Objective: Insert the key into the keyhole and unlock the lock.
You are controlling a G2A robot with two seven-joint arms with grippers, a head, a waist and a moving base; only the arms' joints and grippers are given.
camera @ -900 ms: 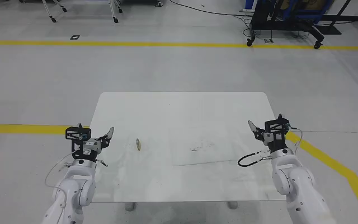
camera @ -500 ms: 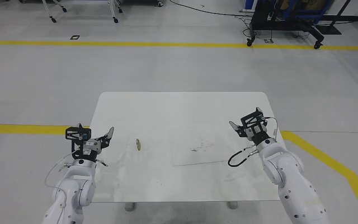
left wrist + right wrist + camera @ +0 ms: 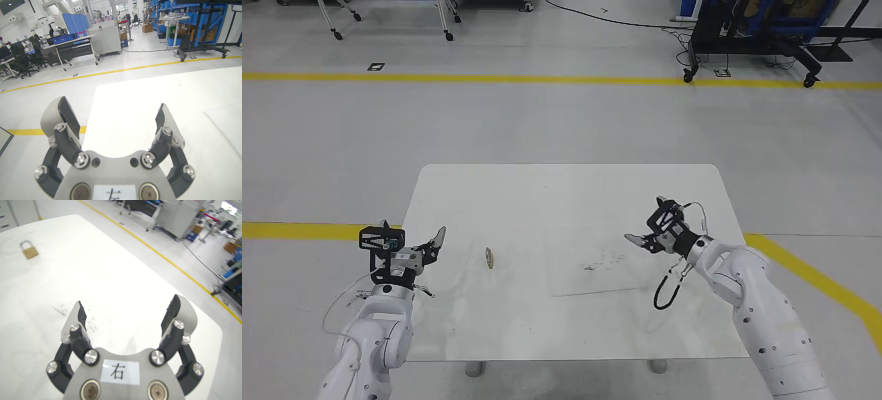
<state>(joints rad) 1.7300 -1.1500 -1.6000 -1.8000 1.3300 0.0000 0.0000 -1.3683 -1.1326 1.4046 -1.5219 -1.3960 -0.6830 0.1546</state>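
A small brass padlock point(image 3: 490, 258) with a silver shackle stands upright on the white table point(image 3: 542, 190), left of the middle; it also shows far off in the right wrist view as the padlock point(image 3: 30, 252). My left gripper point(image 3: 429, 243) hangs open at the table's left edge, empty, and its ribbed fingers point(image 3: 68, 115) stand wide apart. My right gripper point(image 3: 645, 235) is open and empty over the right half of the table, pointing forward and left, not yet at the padlock. Just ahead of the right gripper point(image 3: 128, 306) lies a thin grey streak point(image 3: 58, 310) among dark specks; I cannot tell whether it is the key.
A thin flat sheet point(image 3: 612, 285) lies on the table's near right part, its edge showing as a faint line. A black cable point(image 3: 670, 290) loops from the right arm above the table. Yellow floor lines point(image 3: 302, 230) run on both sides.
My right arm has swung in from the table's right edge toward the middle, turning its open gripper to the left. The left arm and the padlock have not moved.
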